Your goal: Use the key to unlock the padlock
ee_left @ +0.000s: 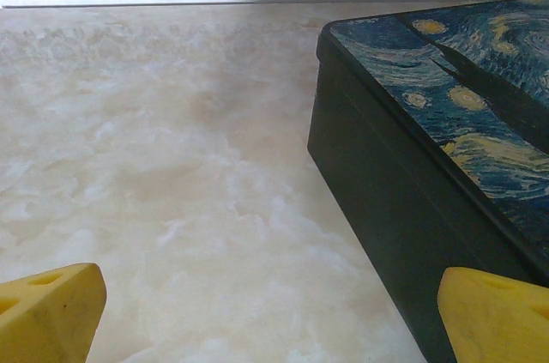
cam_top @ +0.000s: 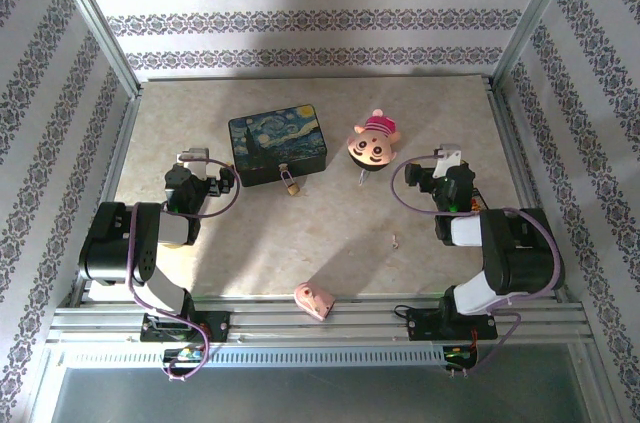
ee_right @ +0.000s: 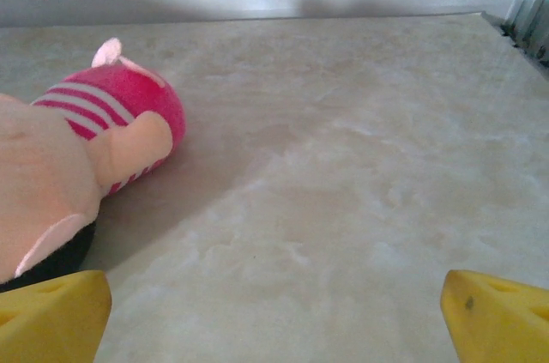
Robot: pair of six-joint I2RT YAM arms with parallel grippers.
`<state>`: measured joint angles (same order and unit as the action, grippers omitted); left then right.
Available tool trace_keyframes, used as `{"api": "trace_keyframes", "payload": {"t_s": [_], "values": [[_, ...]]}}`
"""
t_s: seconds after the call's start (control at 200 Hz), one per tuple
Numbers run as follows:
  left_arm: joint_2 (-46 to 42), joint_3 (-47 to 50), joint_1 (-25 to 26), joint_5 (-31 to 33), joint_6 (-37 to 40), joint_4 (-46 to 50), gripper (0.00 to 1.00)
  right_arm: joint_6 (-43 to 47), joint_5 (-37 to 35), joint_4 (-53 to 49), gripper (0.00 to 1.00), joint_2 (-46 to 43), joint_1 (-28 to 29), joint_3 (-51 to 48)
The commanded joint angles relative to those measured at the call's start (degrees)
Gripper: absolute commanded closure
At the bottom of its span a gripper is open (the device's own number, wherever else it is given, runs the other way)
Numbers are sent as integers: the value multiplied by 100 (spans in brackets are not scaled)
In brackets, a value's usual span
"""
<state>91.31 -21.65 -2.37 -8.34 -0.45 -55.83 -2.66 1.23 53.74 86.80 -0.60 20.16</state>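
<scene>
Worktop (cam_top: pixel 250 253) seen from above, with a painted box (cam_top: pixel 278 146) as the landmark. Padlock (cam_top: pixel 290 183) hangs at the middle of the box's near side, touching it. Its long axis points away from the box toward the arm bases. Key (cam_top: pixel 397 239), a pale sliver, lies well right of the box and nearer the bases; its direction is too small to tell. Left end effector (cam_top: pixel 193 156) sits just left of the box, released and empty. Right end effector (cam_top: pixel 448 156), far right of the box, is also released and empty. It appears to be the nearer one to the key, which lies behind it and to its left.

Left wrist view: yellow fingertips (ee_left: pixel 47 311) stand wide apart, with the box's left wall close ahead on the right.

Right wrist view: yellow fingertips (ee_right: pixel 51 316) are spread wide, with a plush pig (ee_right: pixel 86 148) ahead on the left and bare worktop beyond.
</scene>
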Motion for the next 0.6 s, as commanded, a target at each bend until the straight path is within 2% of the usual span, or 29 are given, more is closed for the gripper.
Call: {"api": "trace_keyframes", "payload": {"t_s": [0.0, 0.225, 0.38, 0.485, 0.595], "values": [[-329, 121, -18, 179, -91, 65, 1, -127, -464, -185, 2, -520, 33, 6], [-1199, 223, -18, 588, -216, 642, 1, -620, -976, -1691, 2, -1817, 42, 56], [-2102, 192, -18, 900, -611, 1416, 1, -1283, -1286, -3898, 2, -2838, 109, 487], [-2636, 129, -2, 764, -1021, 1856, 1, -1615, -1637, -5181, 2, -3402, 358, 695], [-2981, 114, 104, 346, -1445, 2092, 1, -2034, -2196, -6434, 2, -3898, 928, 903]]}}
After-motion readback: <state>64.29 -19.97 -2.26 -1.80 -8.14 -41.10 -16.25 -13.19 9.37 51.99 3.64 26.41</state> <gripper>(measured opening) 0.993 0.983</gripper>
